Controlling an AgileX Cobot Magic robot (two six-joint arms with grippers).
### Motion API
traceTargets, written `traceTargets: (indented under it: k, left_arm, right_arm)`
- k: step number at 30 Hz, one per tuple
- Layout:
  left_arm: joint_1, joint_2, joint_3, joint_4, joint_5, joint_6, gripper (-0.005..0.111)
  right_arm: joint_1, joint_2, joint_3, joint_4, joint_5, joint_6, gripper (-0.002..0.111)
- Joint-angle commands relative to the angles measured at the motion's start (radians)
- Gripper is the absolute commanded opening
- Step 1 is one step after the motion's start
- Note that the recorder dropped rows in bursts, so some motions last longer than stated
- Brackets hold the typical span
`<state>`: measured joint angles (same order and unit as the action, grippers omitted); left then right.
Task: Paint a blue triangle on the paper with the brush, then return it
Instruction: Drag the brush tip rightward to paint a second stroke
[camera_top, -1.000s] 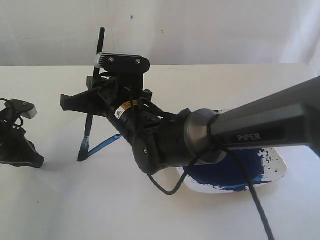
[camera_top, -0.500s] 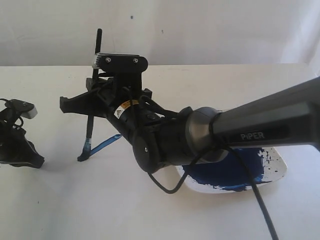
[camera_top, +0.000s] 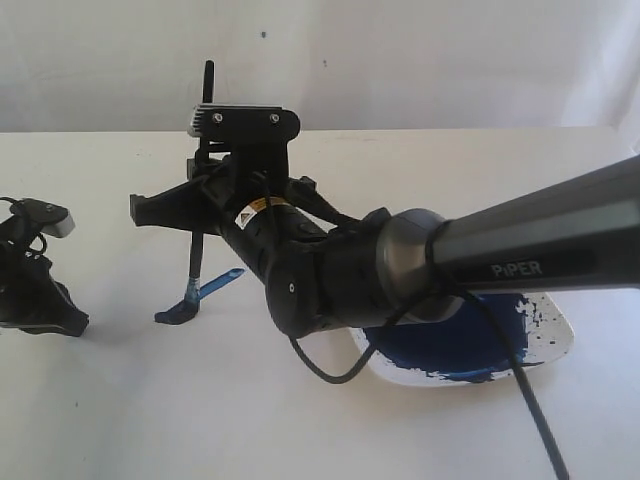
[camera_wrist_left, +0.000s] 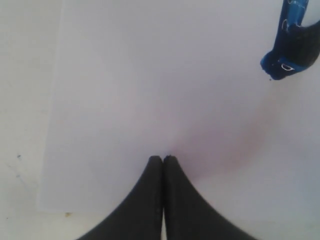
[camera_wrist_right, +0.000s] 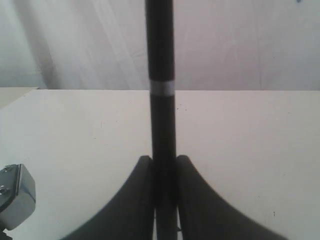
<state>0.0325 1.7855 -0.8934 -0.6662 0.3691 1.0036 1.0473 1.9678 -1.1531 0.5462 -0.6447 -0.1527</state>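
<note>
My right gripper (camera_top: 150, 210) reaches across to the left half and is shut on the brush (camera_top: 196, 255), which stands nearly upright. In the right wrist view the black handle (camera_wrist_right: 162, 60) rises between the right gripper (camera_wrist_right: 163, 160) fingers. The blue-stained tip (camera_top: 188, 297) is at the paper (camera_top: 190, 390); I cannot tell whether it touches. One blue streak (camera_top: 222, 283) of the blue triangle runs from the tip toward the arm and ends just short of it. A dark blue blot (camera_top: 170, 316) lies at the tip. My left gripper (camera_top: 40, 300) rests shut at the far left; the left gripper (camera_wrist_left: 163, 159) hovers over the paper (camera_wrist_left: 150, 75), with the brush tip (camera_wrist_left: 290, 52) ahead.
A white square dish (camera_top: 558, 335) with a dark navy paint pool (camera_top: 450, 345) sits at the right, partly under my right arm (camera_top: 520, 250). A black cable (camera_top: 525, 400) hangs from the arm toward the front. The paper's edge (camera_wrist_left: 54, 110) meets the white table.
The right gripper has shifted the brush slightly right. Less of the blue streak shows beside the arm. The left arm has not moved.
</note>
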Motion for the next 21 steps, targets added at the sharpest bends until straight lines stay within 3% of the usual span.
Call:
traceTargets:
  k: [1,21]
  left_arm:
    - [-0.008,-0.001,0.007,-0.009,0.023,-0.001,0.000]
    - [-0.008,-0.001,0.007,-0.007,0.022,-0.001,0.000]
  right_arm:
    - [-0.002,-0.021,0.020,0.019,0.030,-0.059,0.000]
    - [-0.002,-0.096,0.061,0.567,-0.037,-0.599,0.000]
